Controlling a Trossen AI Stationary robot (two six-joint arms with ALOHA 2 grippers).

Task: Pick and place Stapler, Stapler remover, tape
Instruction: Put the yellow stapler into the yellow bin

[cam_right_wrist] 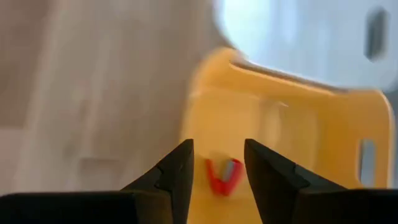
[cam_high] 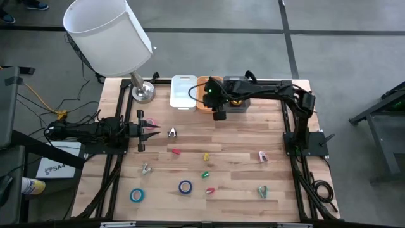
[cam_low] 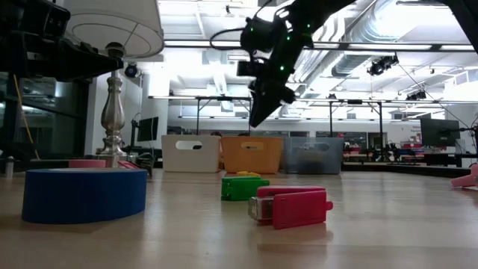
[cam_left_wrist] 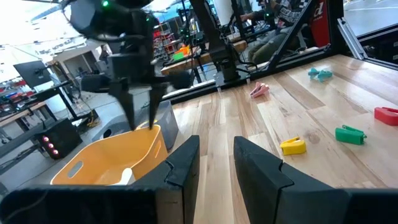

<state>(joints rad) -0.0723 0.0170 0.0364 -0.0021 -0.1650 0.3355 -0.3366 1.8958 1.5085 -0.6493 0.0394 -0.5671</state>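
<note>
Red item [cam_right_wrist: 222, 177]: lies free in the orange bin [cam_high: 205, 101], below the right pincer [cam_right_wrist: 217, 163], whose jaws stand apart, empty.
Tape [cam_high: 137, 194]: two blue rolls near the table's [cam_high: 240, 158] front edge; second [cam_high: 185, 187] beside it.
Bins: three, white [cam_high: 183, 92], orange, grey.
Left pincer [cam_left_wrist: 214, 163]: narrow gap, empty, at left edge.
Risk: the right pincer, close over the orange bin, may clip its rim when it moves off.

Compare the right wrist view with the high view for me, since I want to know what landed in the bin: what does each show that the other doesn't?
Only the right wrist view shows a red item lying inside the orange bin. Only the high view shows the blue tape rolls, the lamp and the left gripper. Both show the right gripper over the orange bin, beside the white bin.
</note>
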